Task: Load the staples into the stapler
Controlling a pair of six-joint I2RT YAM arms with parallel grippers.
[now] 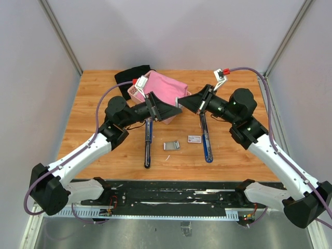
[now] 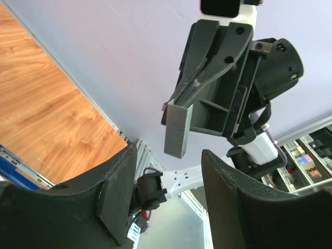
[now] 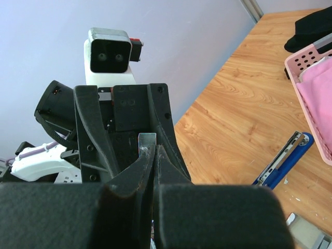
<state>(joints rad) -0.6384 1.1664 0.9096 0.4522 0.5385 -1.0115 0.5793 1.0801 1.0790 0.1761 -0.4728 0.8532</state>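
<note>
1. The staples (image 2: 178, 129), a grey strip, are hanging in mid-air above the table (image 1: 104, 155). The right gripper (image 3: 154, 155) is clamping fully shut on their top end.
2. The left gripper (image 2: 168, 192) is facing in from 9 o'clock. It is part open, lined up with the strip's free end and holding nothing.
3. The blue stapler (image 1: 206, 141) is lying at 5 o'clock, with the white carton (image 1: 194, 139) just beside it.
4. Risk: if the right gripper lets go before the left is gripping firmly, the strip is likely to drop or snap.
</note>
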